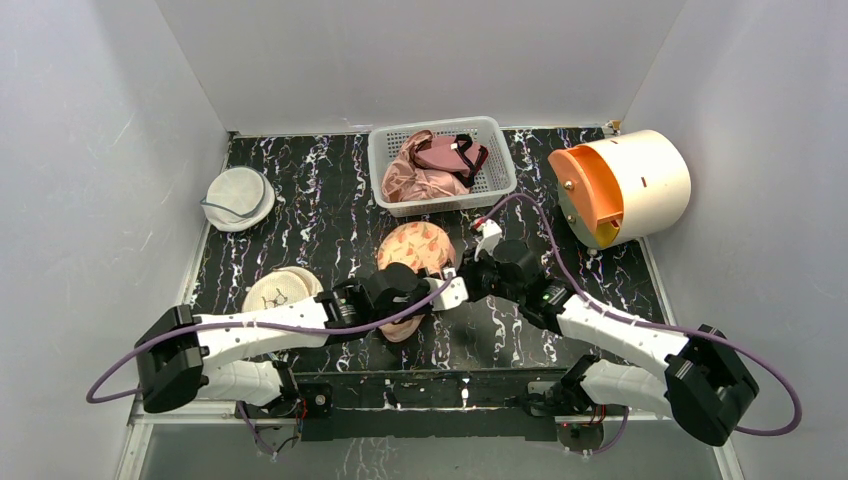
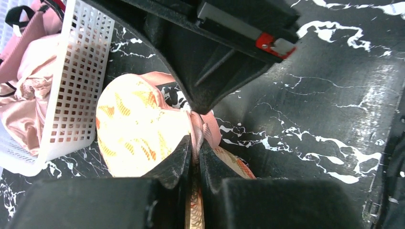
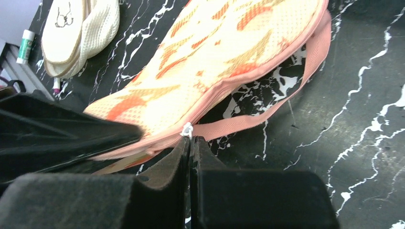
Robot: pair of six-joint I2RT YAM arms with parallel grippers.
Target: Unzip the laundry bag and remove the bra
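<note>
Your left gripper (image 2: 196,153) is clenched on the pink edging (image 2: 206,130) of the laundry bag (image 1: 420,245). The bag is held up above the black table (image 1: 300,215), near the white basket (image 1: 450,205). Your right gripper (image 3: 190,143) is pinched tight on the small white zip pull (image 3: 187,130) at the bag's side.

Enclosure viewed from above. A desk (image 1: 330,200) with a black, marble-like surface veined in white is being enclosed on three sides by plain pale grey panels: the left wall (image 1: 100,150), the back wall (image 1: 420,60) and the right wall (image 1: 760,100). The two side walls are being shown slanting outward toward the near edge. The scene is being lit evenly and softly, and a faint sheen is being returned by the walls. A pale strip (image 1: 193,262) is being shown along the desk's left edge, against the left wall.
</note>
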